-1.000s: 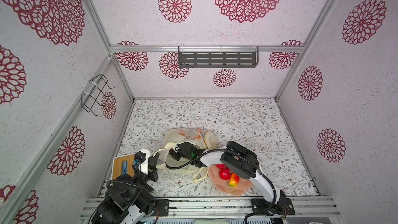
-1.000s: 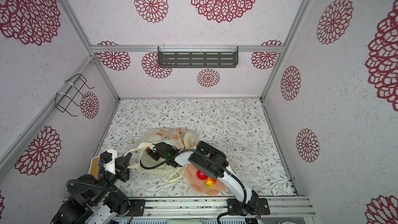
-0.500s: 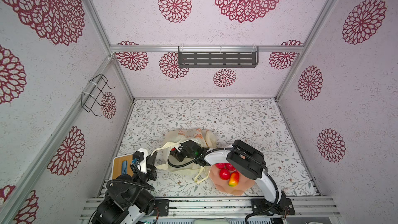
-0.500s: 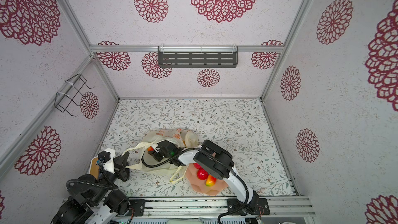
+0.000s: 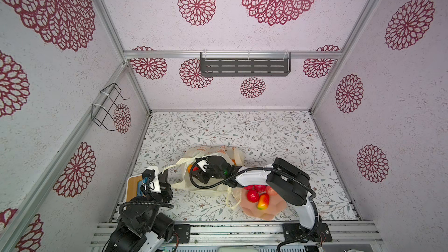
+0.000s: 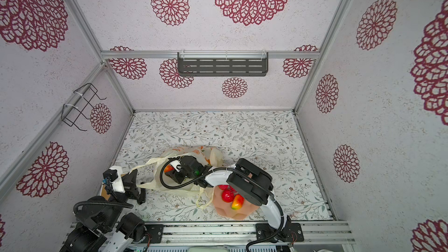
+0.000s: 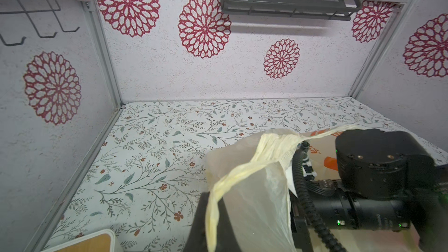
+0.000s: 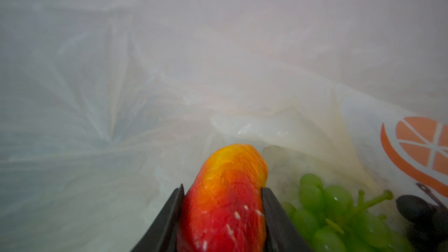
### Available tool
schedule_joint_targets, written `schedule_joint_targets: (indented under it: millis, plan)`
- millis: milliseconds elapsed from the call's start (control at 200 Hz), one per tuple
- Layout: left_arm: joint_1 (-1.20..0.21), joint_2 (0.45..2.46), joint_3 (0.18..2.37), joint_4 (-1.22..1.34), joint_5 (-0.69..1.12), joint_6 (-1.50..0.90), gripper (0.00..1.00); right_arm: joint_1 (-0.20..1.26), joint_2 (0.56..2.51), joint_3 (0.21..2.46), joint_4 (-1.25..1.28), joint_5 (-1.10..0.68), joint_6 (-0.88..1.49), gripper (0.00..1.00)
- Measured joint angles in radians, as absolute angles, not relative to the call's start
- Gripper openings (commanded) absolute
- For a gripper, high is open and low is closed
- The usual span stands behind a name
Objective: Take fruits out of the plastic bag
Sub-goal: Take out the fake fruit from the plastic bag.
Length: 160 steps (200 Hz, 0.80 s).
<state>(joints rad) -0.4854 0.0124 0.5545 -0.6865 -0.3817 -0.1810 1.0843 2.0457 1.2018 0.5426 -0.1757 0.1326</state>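
Right jaws gripping mango (image 8: 225,200) inside plastic bag (image 8: 121,81), grapes (image 8: 337,204) close beside, left jaws pinching handle (image 7: 274,145)

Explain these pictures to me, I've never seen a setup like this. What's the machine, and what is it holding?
Two robot arms are mounted at the near edge of a flower-patterned table inside a walled booth. Two pictures look down from overhead. The other two come from small cameras on the arms' wrists. On the table lie a plastic bag and a pink bowl with fruit in it, including a red apple. The left gripper is shut on the bag's handle. The right gripper is inside the bag, jaws closed on a red-yellow mango. Green grapes and dark grapes lie beside it.
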Motion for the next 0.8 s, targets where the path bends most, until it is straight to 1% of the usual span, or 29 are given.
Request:
schedule_joint_targets:
  millis: [525, 801]
  plan:
    - [-0.477, 0.012, 0.554, -0.687, -0.403, -0.192, 0.0, 1.084, 1.737, 0.986, 0.603, -0.302, 0.142, 0.34]
    - [-0.477, 0.012, 0.554, -0.686, -0.407, -0.192, 0.0, 1.084, 1.563, 0.937, 0.534, -0.368, 0.152, 0.34]
